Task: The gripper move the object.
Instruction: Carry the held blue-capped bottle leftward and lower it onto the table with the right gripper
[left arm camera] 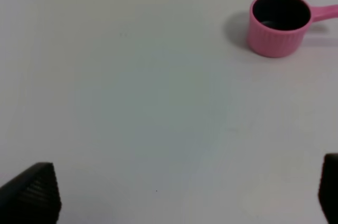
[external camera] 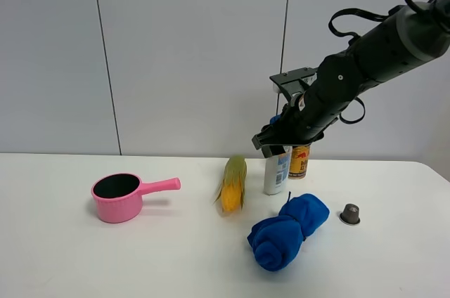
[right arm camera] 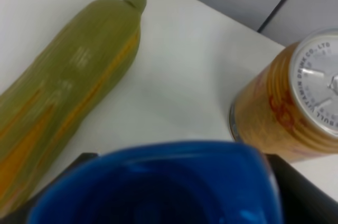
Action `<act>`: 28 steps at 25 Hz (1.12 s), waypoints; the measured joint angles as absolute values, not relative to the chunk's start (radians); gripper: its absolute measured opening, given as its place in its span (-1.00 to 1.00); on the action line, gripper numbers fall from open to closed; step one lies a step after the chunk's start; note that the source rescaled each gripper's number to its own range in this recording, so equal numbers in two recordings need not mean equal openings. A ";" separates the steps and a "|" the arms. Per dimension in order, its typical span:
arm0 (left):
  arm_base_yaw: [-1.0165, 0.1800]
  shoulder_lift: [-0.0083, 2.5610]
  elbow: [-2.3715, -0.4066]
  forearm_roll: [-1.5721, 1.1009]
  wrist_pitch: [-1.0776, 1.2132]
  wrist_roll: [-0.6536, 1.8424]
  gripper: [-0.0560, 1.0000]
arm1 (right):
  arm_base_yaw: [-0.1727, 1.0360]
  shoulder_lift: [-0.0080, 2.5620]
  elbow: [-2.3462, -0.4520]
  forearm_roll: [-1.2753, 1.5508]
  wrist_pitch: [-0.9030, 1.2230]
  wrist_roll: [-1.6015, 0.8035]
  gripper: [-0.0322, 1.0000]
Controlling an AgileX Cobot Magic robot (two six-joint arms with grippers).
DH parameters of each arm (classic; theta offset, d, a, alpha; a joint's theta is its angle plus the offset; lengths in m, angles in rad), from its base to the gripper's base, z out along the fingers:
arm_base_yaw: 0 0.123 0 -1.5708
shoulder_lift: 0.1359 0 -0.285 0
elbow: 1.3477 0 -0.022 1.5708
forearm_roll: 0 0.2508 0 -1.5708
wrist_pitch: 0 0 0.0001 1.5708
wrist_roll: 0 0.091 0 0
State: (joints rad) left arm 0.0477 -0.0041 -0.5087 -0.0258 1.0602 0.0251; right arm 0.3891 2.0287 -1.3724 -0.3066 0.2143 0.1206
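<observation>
The white bottle [external camera: 276, 171] with a blue-and-orange label stands upright on the white table [external camera: 70, 256], just in front of a gold can [external camera: 300, 161]. My right gripper [external camera: 275, 145] comes down from the upper right and sits over the bottle's top. In the right wrist view its two black fingers [right arm camera: 288, 182] press against both sides of the blue cap [right arm camera: 158, 187], so the right gripper [right arm camera: 174, 182] is shut on the bottle. My left gripper [left arm camera: 174, 192] is open and empty above bare table; it does not show in the exterior view.
A corn cob [external camera: 233, 184] lies left of the bottle and shows in the right wrist view [right arm camera: 63, 102], as does the can [right arm camera: 288, 113]. A blue rolled cloth [external camera: 287, 231] lies in front. A small grey capsule [external camera: 350, 214] sits right. A pink pot [external camera: 117, 197] stands far left, also in the left wrist view [left arm camera: 279, 23].
</observation>
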 joint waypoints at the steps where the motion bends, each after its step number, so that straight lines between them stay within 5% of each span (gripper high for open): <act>1: 0.048 -0.004 -0.509 -0.026 1.060 0.025 1.00 | 0.388 2.029 -1.372 -0.304 0.213 0.121 -0.93; 17: 0.048 -0.004 -0.509 -0.026 1.060 0.025 1.00 | 0.388 2.043 -1.372 -0.299 0.202 0.121 -0.94; 19: 0.048 -0.004 -0.509 -0.026 1.060 0.025 1.00 | 0.388 2.043 -1.372 -0.299 0.200 0.121 -0.62; 22: 0.048 -0.004 -0.509 -0.026 1.060 0.025 1.00 | 0.388 2.043 -1.374 -0.299 0.194 0.121 0.58; 25: 0.048 -0.004 -0.509 -0.026 1.060 0.025 1.00 | 0.388 2.043 -1.374 -0.299 0.194 0.121 0.91; 28: 0.048 -0.004 -0.509 -0.026 1.060 0.025 1.00 | 0.388 2.043 -1.374 -0.299 0.194 0.121 0.98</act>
State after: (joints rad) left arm 0.0477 -0.0041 -0.5087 -0.0258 1.0602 0.0251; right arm 0.3880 2.0432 -1.3736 -0.2987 0.1941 0.1205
